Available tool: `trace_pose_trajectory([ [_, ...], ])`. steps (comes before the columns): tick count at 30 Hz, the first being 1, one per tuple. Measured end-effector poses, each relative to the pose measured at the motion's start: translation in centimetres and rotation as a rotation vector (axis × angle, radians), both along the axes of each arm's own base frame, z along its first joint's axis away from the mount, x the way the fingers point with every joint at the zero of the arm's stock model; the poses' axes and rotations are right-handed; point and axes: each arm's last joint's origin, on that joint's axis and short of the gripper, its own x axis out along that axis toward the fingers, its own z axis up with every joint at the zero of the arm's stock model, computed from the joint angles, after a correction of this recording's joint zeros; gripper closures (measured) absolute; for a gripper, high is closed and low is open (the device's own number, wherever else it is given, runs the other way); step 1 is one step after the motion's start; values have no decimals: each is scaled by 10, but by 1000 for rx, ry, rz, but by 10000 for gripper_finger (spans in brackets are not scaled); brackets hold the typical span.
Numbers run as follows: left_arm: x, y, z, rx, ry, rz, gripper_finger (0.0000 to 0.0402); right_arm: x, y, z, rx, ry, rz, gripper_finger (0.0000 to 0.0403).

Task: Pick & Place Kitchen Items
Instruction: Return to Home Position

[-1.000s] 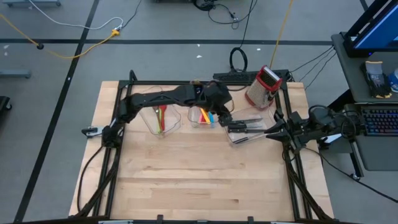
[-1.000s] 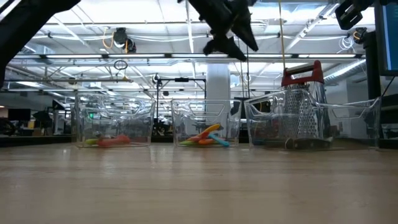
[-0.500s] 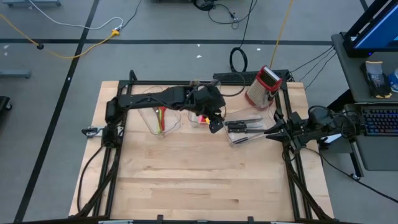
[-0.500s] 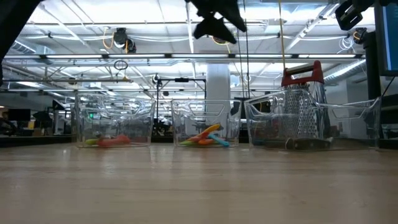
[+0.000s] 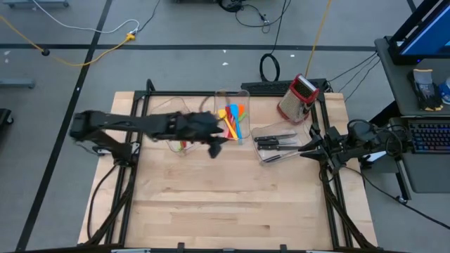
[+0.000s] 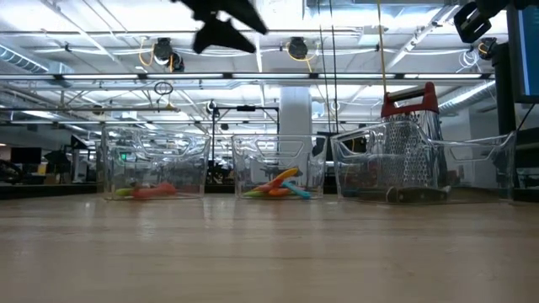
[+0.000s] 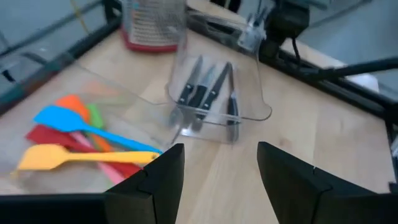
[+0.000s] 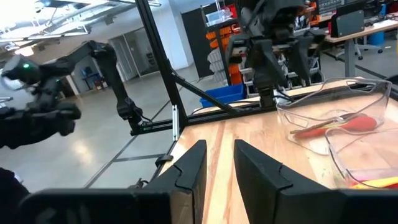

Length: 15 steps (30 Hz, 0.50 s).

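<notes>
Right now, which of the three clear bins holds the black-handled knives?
The right bin, beside the grater: only black-handled knives lie in it. The middle bin and the left bin hold coloured utensils.

Left arm (image 5: 140, 126): bent at the elbow, which juts out left past its base, the forearm reaching back over the base toward the centre, wrist leading. It is carried high, so the low view catches only the left gripper (image 5: 213, 145) at its upper edge; its fingers (image 7: 163, 180) stand wide apart with nothing between them. Right arm (image 5: 365, 144): folded compactly at the right side, forearm level and pointing toward the centre, with the right gripper (image 5: 309, 150) out in front of its base, fingers (image 8: 191, 163) parallel with only a narrow gap, nothing between them.
</notes>
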Motion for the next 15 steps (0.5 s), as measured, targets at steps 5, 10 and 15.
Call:
trace_pose_trajectory([
  [5,-51,-7,-2,32,-65,34,194,0,0,0,0,2,0,330],
  [10,-101,-8,-3,42,-150,35,194,0,0,-1,-1,8,0,330],
  [15,-144,-6,-15,52,-235,47,194,0,0,-1,-1,7,0,330],
])
